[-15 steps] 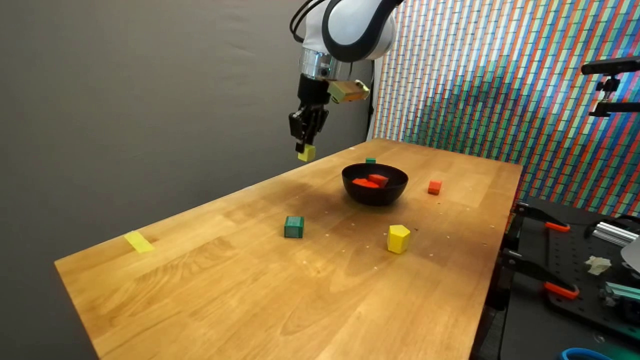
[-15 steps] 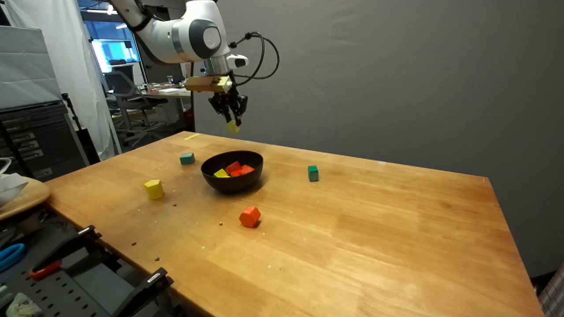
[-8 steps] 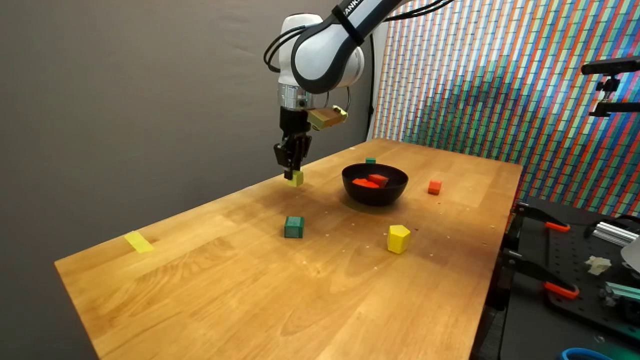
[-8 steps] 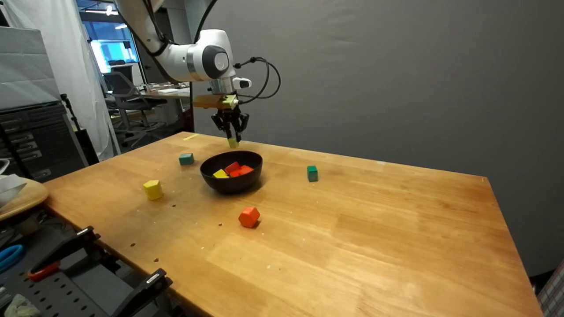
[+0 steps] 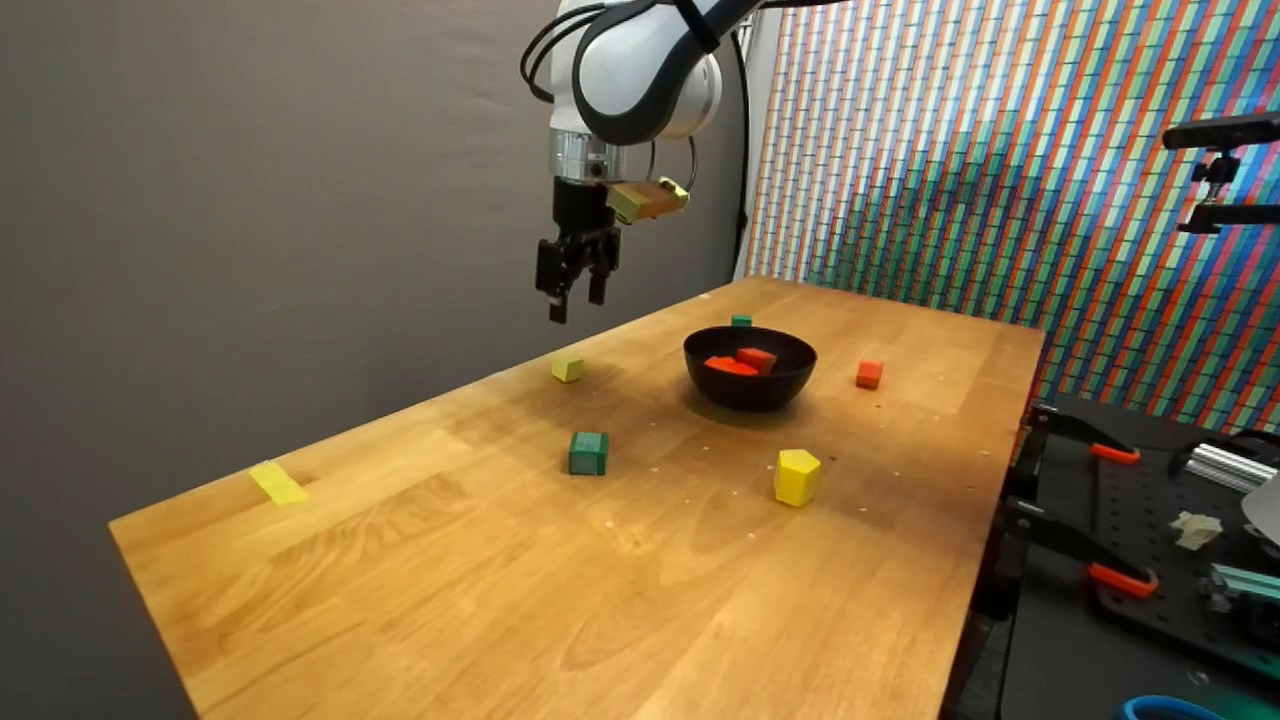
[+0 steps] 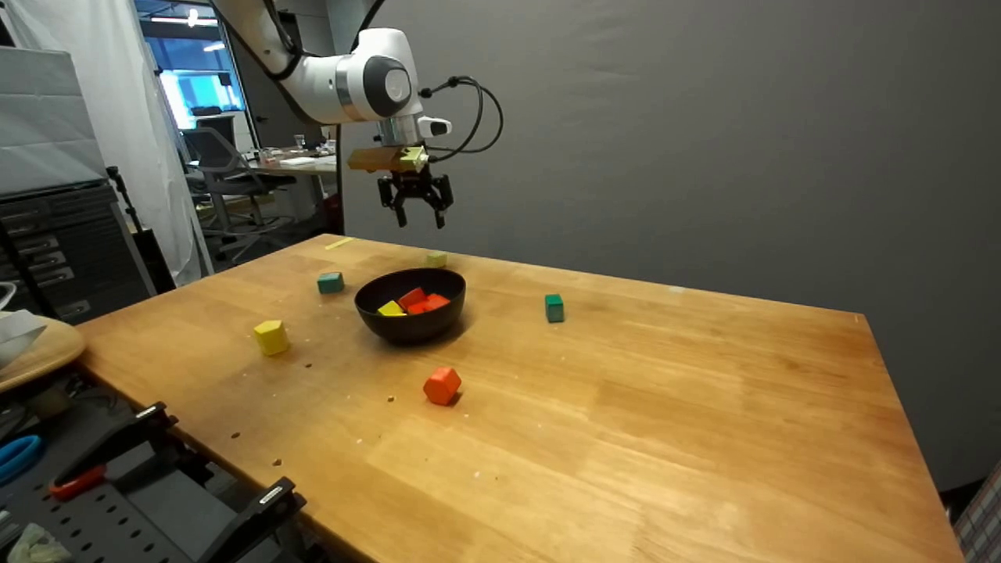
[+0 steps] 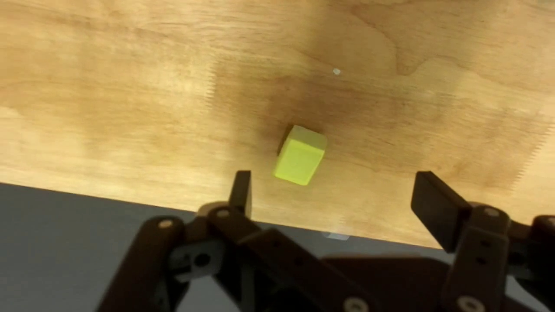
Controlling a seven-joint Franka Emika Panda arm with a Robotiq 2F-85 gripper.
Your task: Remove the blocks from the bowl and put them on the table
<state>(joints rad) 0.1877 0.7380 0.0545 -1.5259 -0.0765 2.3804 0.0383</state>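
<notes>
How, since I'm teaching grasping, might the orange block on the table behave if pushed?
The orange block is probably stiff, given its straight edges. Its many-sided face suggests it might tumble from flat to flat, not roll smoothly. Much smaller than the bowl, it's likely light.

No word, label, brand, number or sign can be read in any view; in an exterior view a pale mark sits on each of two black clamps by the near left edge of the worktop, too small to make out
</notes>
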